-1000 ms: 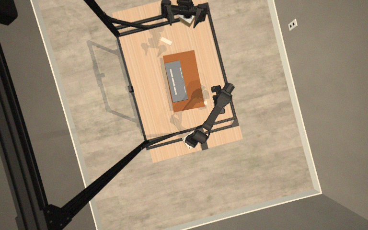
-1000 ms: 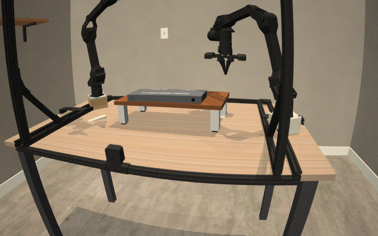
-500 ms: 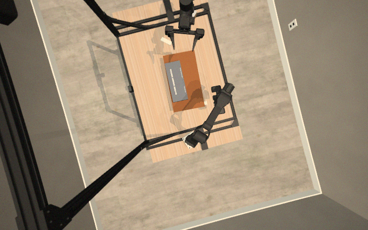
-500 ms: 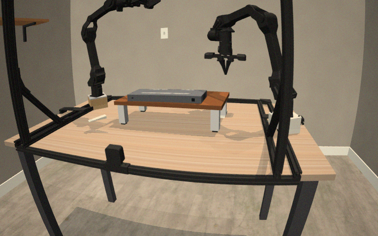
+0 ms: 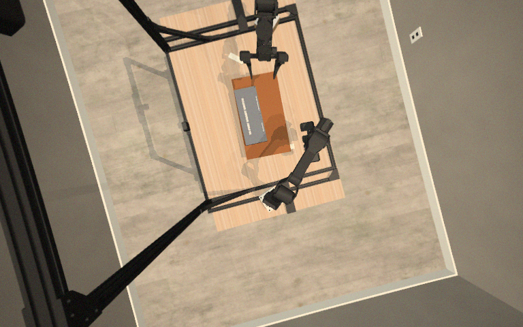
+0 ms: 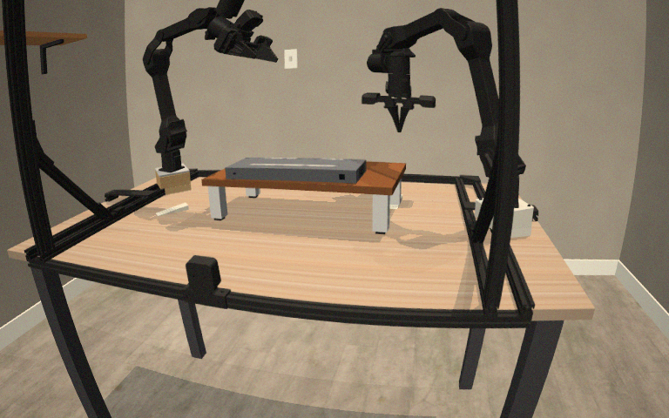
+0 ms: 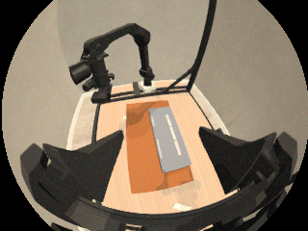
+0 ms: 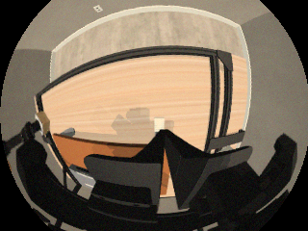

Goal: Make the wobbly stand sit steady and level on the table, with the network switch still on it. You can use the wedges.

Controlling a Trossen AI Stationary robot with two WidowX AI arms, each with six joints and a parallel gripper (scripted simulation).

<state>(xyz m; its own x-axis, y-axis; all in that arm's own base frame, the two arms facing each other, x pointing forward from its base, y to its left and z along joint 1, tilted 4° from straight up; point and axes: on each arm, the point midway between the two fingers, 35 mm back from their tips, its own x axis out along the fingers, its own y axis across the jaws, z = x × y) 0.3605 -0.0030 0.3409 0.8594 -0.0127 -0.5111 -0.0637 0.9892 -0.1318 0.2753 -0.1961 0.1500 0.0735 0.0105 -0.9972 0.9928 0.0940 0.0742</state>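
Work looks partly done: network switch (image 5: 250, 115) (image 6: 295, 173) (image 7: 169, 140) (image 8: 83, 178) on stand (image 5: 274, 100) (image 6: 389, 172) (image 7: 140, 159) (image 8: 96, 148), one wedge (image 5: 292, 146) (image 6: 394, 206) (image 7: 124, 117) (image 8: 159, 124) near a far leg, seating unclear, loose wedge (image 5: 235, 58) (image 6: 172, 209) (image 7: 182, 207) on the surface (image 5: 200, 96) (image 6: 295, 266) (image 7: 108, 170) (image 8: 144, 87), left pincer (image 5: 263, 78) (image 6: 277, 60) (image 7: 161, 132) apart, right pincer (image 5: 307, 127) (image 6: 399, 131) (image 7: 101, 95) (image 8: 164, 131) together, empty.

The left arm (image 5: 264, 36) (image 6: 161, 93) (image 8: 18, 139) rises from its base behind its end effector (image 5: 263, 78) (image 6: 276, 60) (image 7: 161, 131), bends at a high elbow and reaches forward, the wrist held above and behind the fingertips, which slant outward and somewhat down with a wide, unfilled gap between them. The right arm (image 5: 305, 161) (image 6: 477, 43) (image 7: 145, 45) arches over from its base, and its wrist stands upright directly above its own end effector (image 5: 309, 142) (image 6: 399, 131) (image 7: 101, 96) (image 8: 164, 131), whose fingers point straight down, their tips together on nothing.
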